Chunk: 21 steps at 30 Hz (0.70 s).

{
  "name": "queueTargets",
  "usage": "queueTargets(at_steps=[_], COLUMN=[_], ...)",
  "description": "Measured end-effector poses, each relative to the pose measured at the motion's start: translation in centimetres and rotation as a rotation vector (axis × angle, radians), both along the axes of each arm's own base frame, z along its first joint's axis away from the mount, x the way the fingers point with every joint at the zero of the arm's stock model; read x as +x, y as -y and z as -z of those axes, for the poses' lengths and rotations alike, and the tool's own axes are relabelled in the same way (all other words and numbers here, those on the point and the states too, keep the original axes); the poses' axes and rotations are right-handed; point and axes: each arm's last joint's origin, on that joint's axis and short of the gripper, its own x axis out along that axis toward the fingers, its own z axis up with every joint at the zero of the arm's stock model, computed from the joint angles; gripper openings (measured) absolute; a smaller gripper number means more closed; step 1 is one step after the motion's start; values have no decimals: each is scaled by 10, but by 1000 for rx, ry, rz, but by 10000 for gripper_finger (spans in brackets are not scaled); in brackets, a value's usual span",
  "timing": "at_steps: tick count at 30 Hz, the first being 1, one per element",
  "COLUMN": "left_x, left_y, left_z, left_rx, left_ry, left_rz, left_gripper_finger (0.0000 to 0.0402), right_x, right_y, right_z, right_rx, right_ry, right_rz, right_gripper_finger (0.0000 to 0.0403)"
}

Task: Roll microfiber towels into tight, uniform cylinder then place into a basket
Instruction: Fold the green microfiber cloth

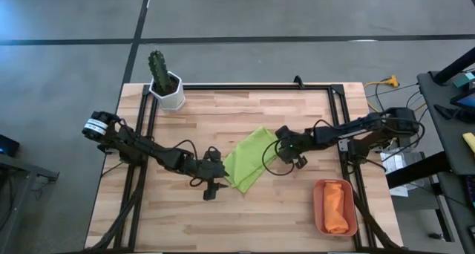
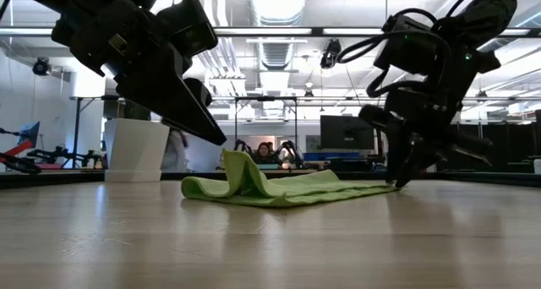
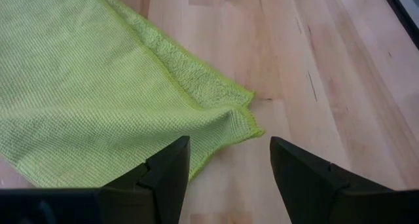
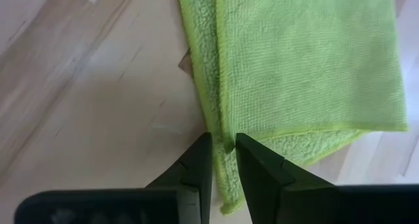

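Mid-table, the lime green towel (image 1: 249, 159) lies folded, long axis diagonal between the arms. Right gripper (image 4: 224, 160) sits at its far-right edge, fingers nearly closed and closing over the hem. Left gripper (image 3: 229, 168) hovers half open just beside the near-left corner, gripping nothing. Orange towel (image 1: 336, 207) sits in the basket (image 1: 318, 206).

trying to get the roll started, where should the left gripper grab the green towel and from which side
Probably at the folded corner of the green towel nearest the left gripper, coming in low from the bare table side. There the layers stack with a slightly lifted edge, and the open fingers already face it. The right gripper is closing at the opposite edge.
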Motion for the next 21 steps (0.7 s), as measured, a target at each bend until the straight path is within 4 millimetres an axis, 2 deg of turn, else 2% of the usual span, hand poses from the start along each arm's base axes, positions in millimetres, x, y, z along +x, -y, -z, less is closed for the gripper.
queueTargets(at_steps=[7, 15, 21], left_x=[0, 0, -1], left_y=[0, 0, 0], left_z=[0, 1, 1], left_rx=[-1, -1, 0], left_ry=[2, 2, 1], left_rz=[0, 0, 0], left_gripper_finger=[195, 195, 195], right_x=[3, 3, 1], right_y=[0, 1, 1], right_z=[5, 3, 1], right_rx=[-6, -13, -11], right_ry=[3, 10, 7], right_rz=[4, 14, 19], right_gripper_finger=[55, 26, 20])
